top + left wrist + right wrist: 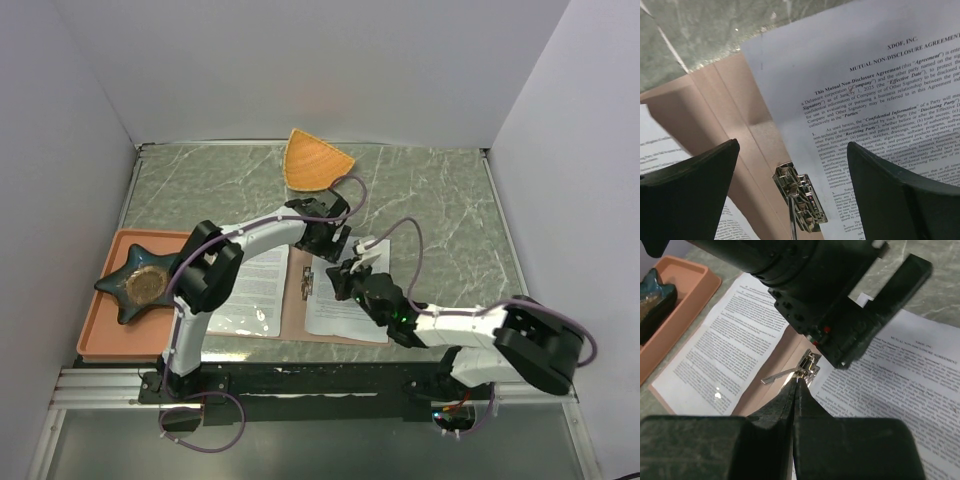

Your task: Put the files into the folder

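The reddish-brown folder (295,305) lies open near the table's front edge. One printed file (255,290) rests on its left half and another file (350,315) on its right half. A small metal clip (800,202) sits at the spine, its lever (780,375) raised to the left. My left gripper (330,243) hovers open over the clip, one finger (690,190) on each side, holding nothing. My right gripper (797,381) is shut, its tips held well above the table, to the right of the clip (810,365). I cannot tell whether anything thin is pinched.
A salmon-orange tray (105,338) at the left holds a dark star-shaped dish (140,283). An orange fan-shaped dish (315,160) sits at the back of the marbled table. Walls close in on three sides.
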{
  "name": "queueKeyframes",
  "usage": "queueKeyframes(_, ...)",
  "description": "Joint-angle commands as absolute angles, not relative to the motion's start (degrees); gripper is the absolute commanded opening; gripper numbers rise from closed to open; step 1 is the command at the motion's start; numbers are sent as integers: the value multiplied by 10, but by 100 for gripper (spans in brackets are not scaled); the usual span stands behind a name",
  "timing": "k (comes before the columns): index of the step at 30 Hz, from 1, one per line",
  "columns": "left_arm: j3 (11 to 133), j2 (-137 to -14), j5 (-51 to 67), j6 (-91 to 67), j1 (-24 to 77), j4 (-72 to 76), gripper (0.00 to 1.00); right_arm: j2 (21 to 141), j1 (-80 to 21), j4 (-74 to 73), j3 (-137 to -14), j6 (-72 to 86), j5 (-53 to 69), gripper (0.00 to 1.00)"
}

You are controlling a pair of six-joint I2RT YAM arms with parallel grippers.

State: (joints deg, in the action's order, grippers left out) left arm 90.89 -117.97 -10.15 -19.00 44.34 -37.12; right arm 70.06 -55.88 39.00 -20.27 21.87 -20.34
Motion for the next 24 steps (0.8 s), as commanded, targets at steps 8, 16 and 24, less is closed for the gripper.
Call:
queueKeyframes(8,918,-1186,-67,-191,423,-351,97,826,-563,519,-234,179,-227,0)
queueKeyframes(16,881,-1196,-47,-182,403,-331,99,788,-557,403,-258,216,-312,0)
queueKeyframes(24,860,-1205,-41,-175,403,-316,97,819,-557,498,-244,181,-242,0)
